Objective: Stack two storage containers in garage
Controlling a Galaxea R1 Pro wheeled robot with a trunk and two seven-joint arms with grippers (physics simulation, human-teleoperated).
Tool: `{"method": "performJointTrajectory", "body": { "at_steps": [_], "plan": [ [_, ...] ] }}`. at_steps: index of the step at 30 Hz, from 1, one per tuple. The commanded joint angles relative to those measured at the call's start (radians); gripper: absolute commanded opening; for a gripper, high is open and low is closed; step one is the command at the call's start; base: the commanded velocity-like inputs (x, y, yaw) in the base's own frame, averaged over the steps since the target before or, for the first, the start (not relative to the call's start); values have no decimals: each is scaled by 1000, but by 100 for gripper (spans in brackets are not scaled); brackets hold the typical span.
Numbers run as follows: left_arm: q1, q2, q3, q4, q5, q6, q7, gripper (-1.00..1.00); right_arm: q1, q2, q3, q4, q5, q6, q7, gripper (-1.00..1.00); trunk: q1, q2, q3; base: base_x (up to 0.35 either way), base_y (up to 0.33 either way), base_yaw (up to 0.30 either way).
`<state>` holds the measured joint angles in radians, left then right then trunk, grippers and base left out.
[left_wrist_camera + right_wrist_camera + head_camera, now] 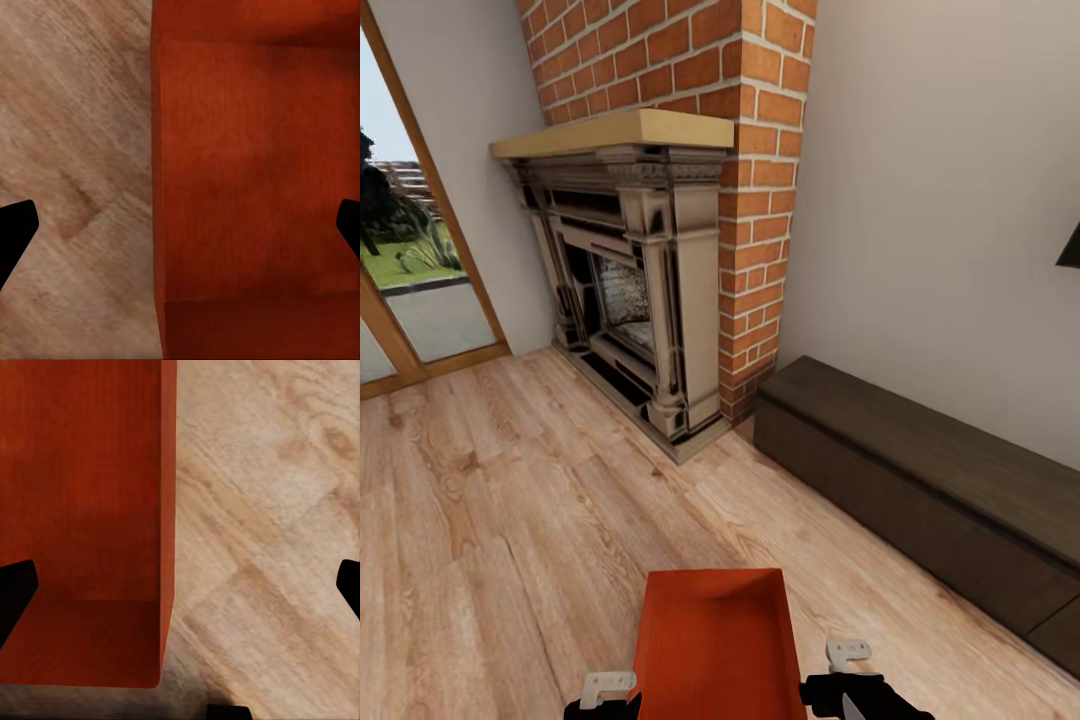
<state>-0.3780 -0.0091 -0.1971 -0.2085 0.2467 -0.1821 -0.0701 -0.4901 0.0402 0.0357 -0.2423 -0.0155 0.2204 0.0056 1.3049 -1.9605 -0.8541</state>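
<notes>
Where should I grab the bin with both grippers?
Take the bin by its two long side walls, one gripper per side, coming down from above. It's open-topped with thin upright walls, and each wrist view shows a wall rim between the open fingers: left gripper straddles the left wall, right gripper the right. Closing there should pinch each wall.

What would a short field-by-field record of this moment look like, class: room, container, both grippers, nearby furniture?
room: living room, light wood plank floor
container: one orange-red open-top storage container, in front of the robot, between the two arms
left gripper: open, straddling one container wall
right gripper: open, straddling the opposite wall
fireplace: red brick, ahead
cabinet: long, low, dark brown, along the right wall
second container: not seen
</notes>
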Motion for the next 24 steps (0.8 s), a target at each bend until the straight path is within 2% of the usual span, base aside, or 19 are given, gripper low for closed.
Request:
{"method": "performJointTrajectory", "body": {
  "at_steps": [1, 24],
  "plan": [
    [-1, 1, -7, 1, 11, -4, -2, 100, 0, 0, 4, -2, -1, 6, 1, 100, 4, -8, -4, 0, 0, 0],
    [-1, 1, -7, 3, 10, -4, -3, 100, 0, 1, 5, 3, 0, 3, 1, 100, 92, -169, -76, 0, 0, 0]
  ]
}}
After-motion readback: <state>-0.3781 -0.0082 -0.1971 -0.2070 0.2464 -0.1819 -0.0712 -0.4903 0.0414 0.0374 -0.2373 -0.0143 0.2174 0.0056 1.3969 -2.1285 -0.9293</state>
